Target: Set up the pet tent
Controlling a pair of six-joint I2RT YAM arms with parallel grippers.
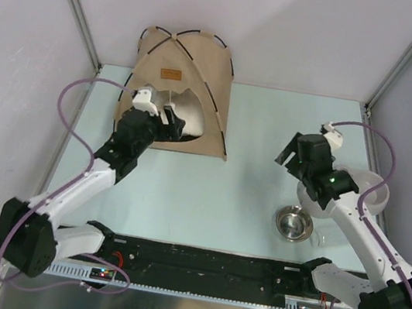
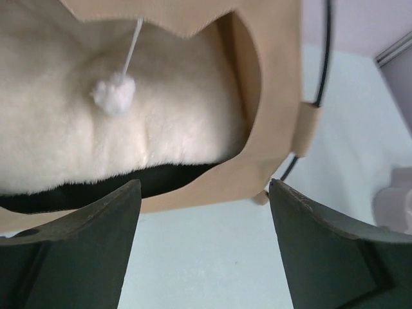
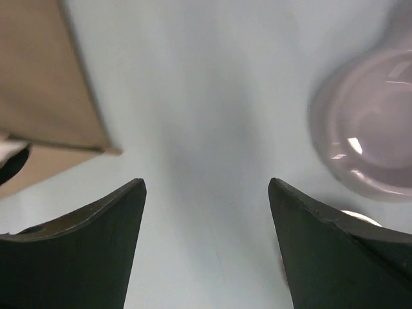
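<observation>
Your pet tent (image 1: 192, 66) stands upright at the far left-centre of the table (image 1: 207, 194), its back close to the rear wall. It is tan canvas, with thin black poles (image 2: 326, 58) arching over the top and down the sides, and a small brown label (image 1: 173, 72) on the front panel. The rounded doorway faces the arms.

Through the doorway, the left wrist camera shows a fluffy cream pillow (image 2: 180, 129) lying on the tent's dark floor (image 2: 96, 190). A white pom-pom (image 2: 114, 93) dangles on a string in front of the pillow.

Your left gripper (image 1: 166, 117) sits right at the doorway, pointing into it. Its fingers (image 2: 96, 244) are spread wide with only bare table and the tent's lower edge between them; it grips nothing.

Your right gripper (image 1: 293, 159) hangs above the right side of the table, well apart from the tent. Its jaws are also spread wide and hold nothing.

A pale bowl (image 1: 377, 189) sits at the table's right edge, partly hidden by the right arm. A shiny metal bowl (image 1: 294, 222) rests nearer the arm bases, just in front of it.
</observation>
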